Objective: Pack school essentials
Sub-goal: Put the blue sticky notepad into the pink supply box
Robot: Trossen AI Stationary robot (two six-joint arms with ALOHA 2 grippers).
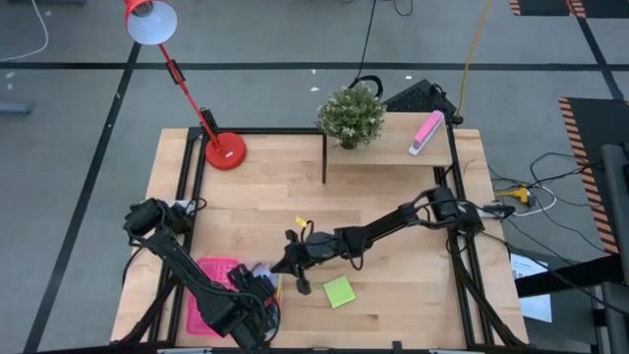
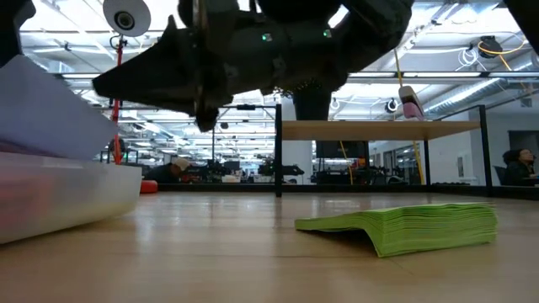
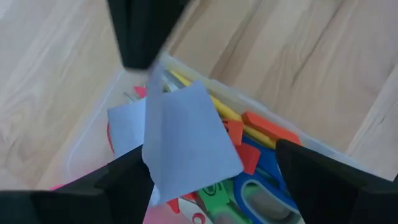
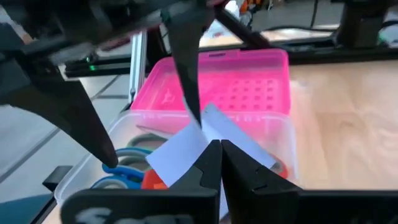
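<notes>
While creased, pale-blue note pad (image 3: pixel 180 140) over box (image 4: pixel 273 134)

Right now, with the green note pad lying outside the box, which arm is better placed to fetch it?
The right. Its gripper hangs beside the green note pad, fingers shut in its wrist view. The left gripper is over the clear box, where a pale-blue note sheet sits.

On the bench (image 1: pixel 393 285), a tray (image 1: pixel 208 278) sits near the front-left corner with a note pad (image 1: pixel 339 291) to its right. A lamp (image 1: pixel 224 150) stands at the back left; a potted plant (image 1: pixel 350 116) occupies the raised shelf (image 1: pixel 383 149) behind.
</notes>
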